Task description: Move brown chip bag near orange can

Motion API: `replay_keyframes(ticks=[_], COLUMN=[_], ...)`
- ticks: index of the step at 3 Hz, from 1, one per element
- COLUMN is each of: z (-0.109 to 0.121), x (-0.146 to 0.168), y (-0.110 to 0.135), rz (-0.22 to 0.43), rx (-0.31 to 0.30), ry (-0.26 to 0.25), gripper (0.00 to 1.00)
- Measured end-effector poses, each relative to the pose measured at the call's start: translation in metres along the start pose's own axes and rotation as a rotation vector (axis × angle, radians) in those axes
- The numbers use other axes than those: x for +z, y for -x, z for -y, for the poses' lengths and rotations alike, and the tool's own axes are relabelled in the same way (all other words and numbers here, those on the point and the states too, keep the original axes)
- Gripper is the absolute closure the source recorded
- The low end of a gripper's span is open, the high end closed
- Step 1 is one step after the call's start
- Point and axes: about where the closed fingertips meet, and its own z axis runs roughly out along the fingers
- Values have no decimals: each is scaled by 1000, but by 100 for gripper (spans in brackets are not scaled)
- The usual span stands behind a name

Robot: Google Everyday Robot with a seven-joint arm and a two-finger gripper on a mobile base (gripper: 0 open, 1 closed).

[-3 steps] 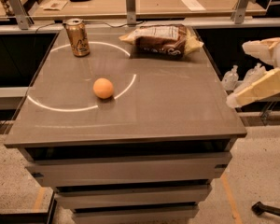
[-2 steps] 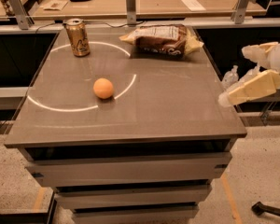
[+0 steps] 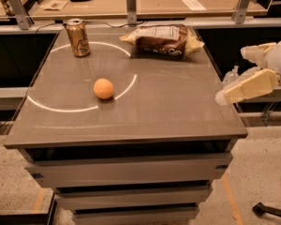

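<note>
Approaching: brown chip bag (image 3: pixel 164 41) lies top centre, untouched.
Gripper (image 3: pixel 230 75) hangs at right edge, jaws spread, empty; next, grasp the bag and carry it left toward orange can (image 3: pixel 78 37).

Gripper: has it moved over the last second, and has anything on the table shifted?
The gripper has crept left, from off the right side of the table to just at its right edge. Nothing was taken hold of or let go. The chip bag, the can and the orange ball have stayed put, with the bag at the back, apart from the can.
</note>
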Motion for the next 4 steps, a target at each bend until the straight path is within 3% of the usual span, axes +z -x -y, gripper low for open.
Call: replay_keyframes(ticks=[1, 2, 3, 4], z=[3, 27, 49, 76], x=[19, 42, 61, 81], y=[-1, 5, 6, 1], rz=[58, 106, 91, 74], rx=[42, 18, -29, -15], ry=[-24, -99, -198, -258], gripper=[0, 0, 0, 0])
